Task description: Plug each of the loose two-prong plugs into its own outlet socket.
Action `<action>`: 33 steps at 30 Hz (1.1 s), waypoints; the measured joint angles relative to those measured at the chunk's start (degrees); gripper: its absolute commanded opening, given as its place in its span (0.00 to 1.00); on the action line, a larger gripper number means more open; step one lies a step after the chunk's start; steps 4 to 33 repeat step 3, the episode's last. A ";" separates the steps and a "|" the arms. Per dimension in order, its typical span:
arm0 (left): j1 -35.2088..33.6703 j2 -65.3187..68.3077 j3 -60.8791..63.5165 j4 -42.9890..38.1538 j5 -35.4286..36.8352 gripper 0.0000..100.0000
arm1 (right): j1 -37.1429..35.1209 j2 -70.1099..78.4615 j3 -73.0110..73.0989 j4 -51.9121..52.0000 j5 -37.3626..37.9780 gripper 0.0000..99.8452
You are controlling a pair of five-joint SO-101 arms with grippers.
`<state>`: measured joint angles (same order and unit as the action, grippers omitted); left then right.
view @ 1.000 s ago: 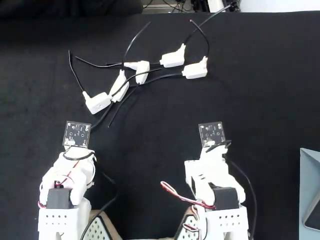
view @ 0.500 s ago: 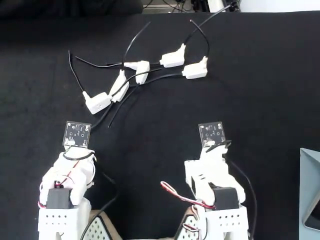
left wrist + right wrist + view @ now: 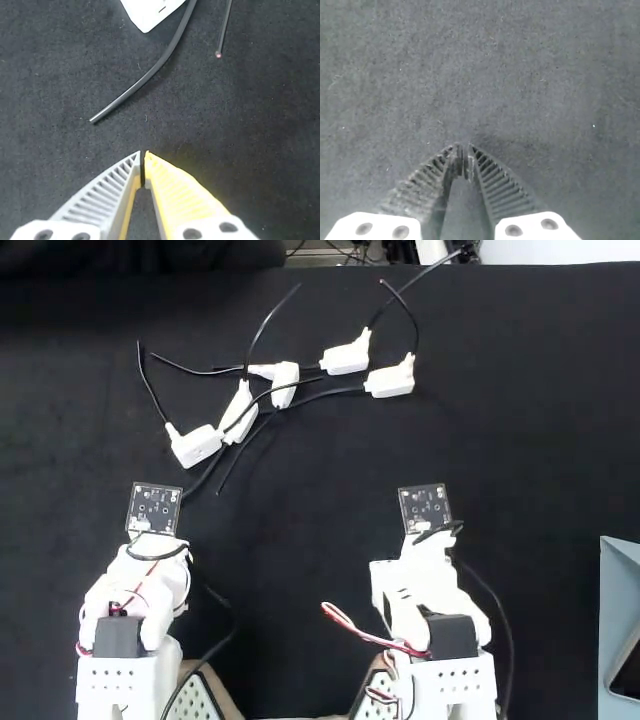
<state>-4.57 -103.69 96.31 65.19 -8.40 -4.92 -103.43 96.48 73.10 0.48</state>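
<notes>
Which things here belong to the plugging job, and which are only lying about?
For the job:
five white connectors on black cords
left tool, shut
right tool, shut

Lying about:
grey object at the high view's right edge
black table, only the surface

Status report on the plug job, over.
Left pincer shut, empty. Right pincer shut, empty. Plugs loose ahead, none gripped. Cords tangled among them.

1. A robotics lab or workshop bench, it seems.
2. The black-draped table [image 3: 520, 390] serves as a plain work surface.
3. The left arm [image 3: 135, 595] and right arm [image 3: 430, 600] show bare wiring.
4. Plugs [image 3: 390, 383] on cut leads lie loose.
5. Cables [image 3: 345, 252] trail beyond the far edge.
</notes>
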 measured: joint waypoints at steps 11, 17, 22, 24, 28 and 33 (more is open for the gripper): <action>0.00 0.00 0.00 0.00 0.00 0.03 | 0.00 0.00 0.00 0.00 0.00 0.01; 0.00 0.00 0.00 0.00 0.00 0.03 | 0.00 0.00 0.00 0.00 0.00 0.01; 0.00 0.00 0.00 0.00 0.00 0.03 | 0.00 0.00 0.00 0.00 0.00 0.01; 0.00 0.00 0.00 0.00 0.00 0.03 | 0.00 0.00 0.00 0.00 0.00 0.01; 0.00 0.00 0.00 0.00 0.00 0.03 | 0.00 0.00 0.00 0.00 0.00 0.01; 0.00 0.00 0.00 0.00 0.00 0.03 | 0.00 0.00 0.00 0.00 0.00 0.01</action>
